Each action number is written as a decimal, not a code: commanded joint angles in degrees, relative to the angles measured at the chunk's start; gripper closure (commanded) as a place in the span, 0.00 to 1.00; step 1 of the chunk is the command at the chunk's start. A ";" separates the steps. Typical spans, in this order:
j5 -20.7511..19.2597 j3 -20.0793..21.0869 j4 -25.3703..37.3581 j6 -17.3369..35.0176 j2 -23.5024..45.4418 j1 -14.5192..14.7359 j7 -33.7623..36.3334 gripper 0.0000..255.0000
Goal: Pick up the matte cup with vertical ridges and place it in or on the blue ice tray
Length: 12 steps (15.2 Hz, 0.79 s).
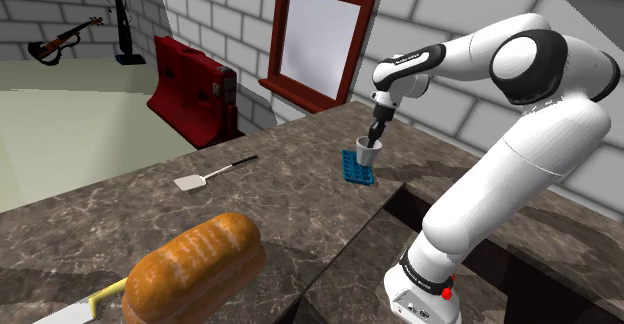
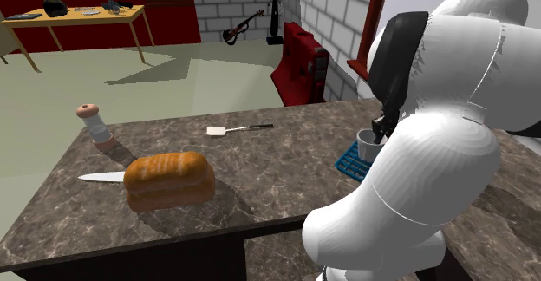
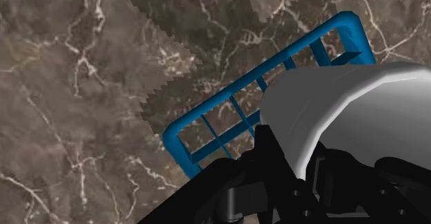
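Dark brown counter (image 1: pixel 290 197), marble-patterned with pale veins, in a room with light brick walls (image 1: pixel 440 32). My gripper (image 1: pixel 374 137) is clamped on the rim of the cup (image 1: pixel 367 154), which I hold over one end of the blue ice tray (image 1: pixel 353 170); I cannot tell whether its base touches it. I judge lifting and carrying done, with lowering and release left. The cup is pale grey, matte and round-walled, its ridges not discernible; the tray is an open lattice of square cells.

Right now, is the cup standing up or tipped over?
Standing up. The cup has its mouth facing up, above the blue tray, jaws clasping its rim.
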 commanded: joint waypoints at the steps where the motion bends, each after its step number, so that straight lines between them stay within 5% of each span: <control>1: 0.38 -0.10 -0.73 1.44 0.76 0.06 -0.36 1.00; 9: 0.38 -0.10 -0.73 1.44 0.76 0.05 -0.36 1.00; 10: 0.38 -0.09 -0.73 1.44 0.76 0.05 -0.35 0.00; 12: 0.38 -0.09 -0.73 1.44 0.76 0.05 -0.35 0.00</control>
